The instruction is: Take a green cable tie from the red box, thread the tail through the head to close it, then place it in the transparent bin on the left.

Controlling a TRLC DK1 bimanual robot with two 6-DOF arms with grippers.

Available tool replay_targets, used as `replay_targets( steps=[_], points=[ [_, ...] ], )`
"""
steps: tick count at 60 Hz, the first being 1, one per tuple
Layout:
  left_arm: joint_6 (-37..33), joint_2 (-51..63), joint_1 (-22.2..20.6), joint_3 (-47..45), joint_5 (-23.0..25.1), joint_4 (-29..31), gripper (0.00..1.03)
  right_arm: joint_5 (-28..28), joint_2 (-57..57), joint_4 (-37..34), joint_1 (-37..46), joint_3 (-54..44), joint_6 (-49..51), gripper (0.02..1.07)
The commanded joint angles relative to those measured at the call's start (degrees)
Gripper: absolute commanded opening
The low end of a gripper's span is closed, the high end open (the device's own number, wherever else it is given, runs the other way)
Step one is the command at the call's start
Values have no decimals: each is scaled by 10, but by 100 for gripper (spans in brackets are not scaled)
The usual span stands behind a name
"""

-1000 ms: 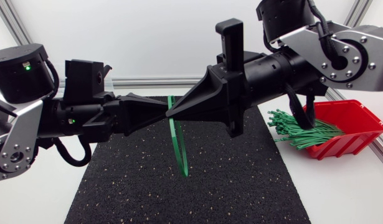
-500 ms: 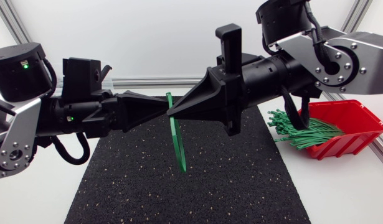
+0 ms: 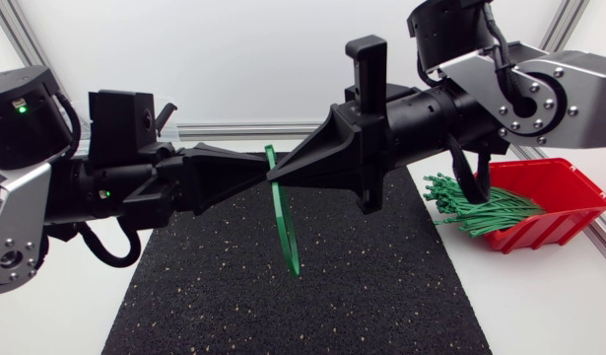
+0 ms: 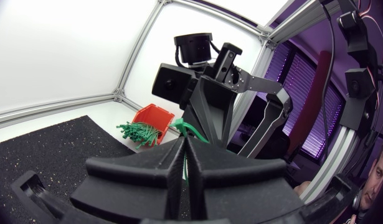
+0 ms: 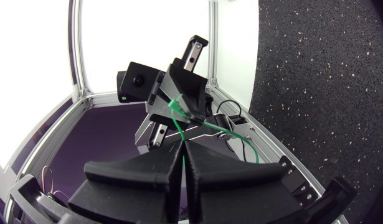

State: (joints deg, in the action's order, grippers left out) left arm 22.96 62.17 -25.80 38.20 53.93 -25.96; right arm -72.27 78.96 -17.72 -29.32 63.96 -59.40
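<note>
Above the black mat (image 3: 224, 316) my two grippers meet tip to tip. A green cable tie (image 3: 283, 232) hangs from where they meet as a long narrow loop, with a short end sticking up. The left gripper (image 3: 262, 178) is shut on the tie from the left, and the right gripper (image 3: 277, 177) is shut on it from the right. In the left wrist view the cable tie (image 4: 190, 129) shows just ahead of my left gripper (image 4: 183, 142), with the right gripper behind it. In the right wrist view the cable tie (image 5: 178, 106) curves from my right gripper (image 5: 182, 146) to the left one. The red box (image 3: 549, 202) holds several green ties (image 3: 480, 209).
The red box stands on the white tabletop just off the mat's right edge, under my right arm. The mat spreads below both grippers. The transparent bin shows partly behind my left arm.
Both grippers have stayed shut on the tie and hardly moved. The left arm's rear links shifted left, and the hanging loop swung a little.
</note>
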Motion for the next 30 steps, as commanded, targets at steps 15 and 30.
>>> replay_targets(
  steps=[15, 30],
  points=[
    [10, -31, -25, -9, 13, 6, 4, 12, 14, 19, 30, 5, -20, 8],
    [-14, -12, -7, -15, 6, 5, 4, 9, -6, 8, 21, -6, -10, 48]
  ],
)
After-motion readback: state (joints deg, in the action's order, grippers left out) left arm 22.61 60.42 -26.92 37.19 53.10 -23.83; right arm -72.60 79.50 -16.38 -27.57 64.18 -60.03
